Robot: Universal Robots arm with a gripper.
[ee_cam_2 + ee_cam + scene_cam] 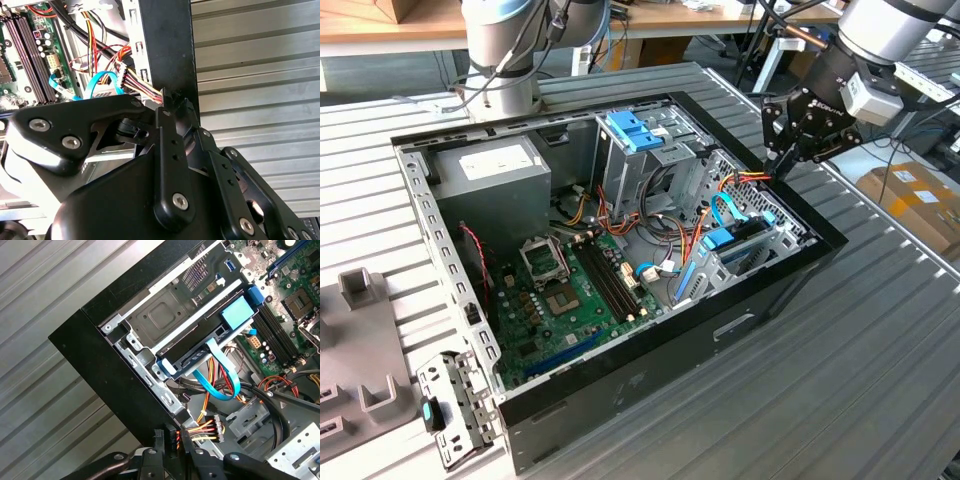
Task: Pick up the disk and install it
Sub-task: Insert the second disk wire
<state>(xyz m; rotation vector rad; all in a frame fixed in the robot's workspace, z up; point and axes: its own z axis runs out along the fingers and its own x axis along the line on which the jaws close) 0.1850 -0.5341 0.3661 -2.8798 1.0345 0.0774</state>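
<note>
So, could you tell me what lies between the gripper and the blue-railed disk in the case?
In the first wrist view, a looped blue flat cable and a red-yellow wire bundle lie between the gripper and the disk.

Ribbed grey metal tabletop (880, 360), wooden desks (380, 30) behind, cardboard box (918, 200) on floor

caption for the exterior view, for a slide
Arm's pincer at the open computer case's far rim, beside the drive bay.
</note>
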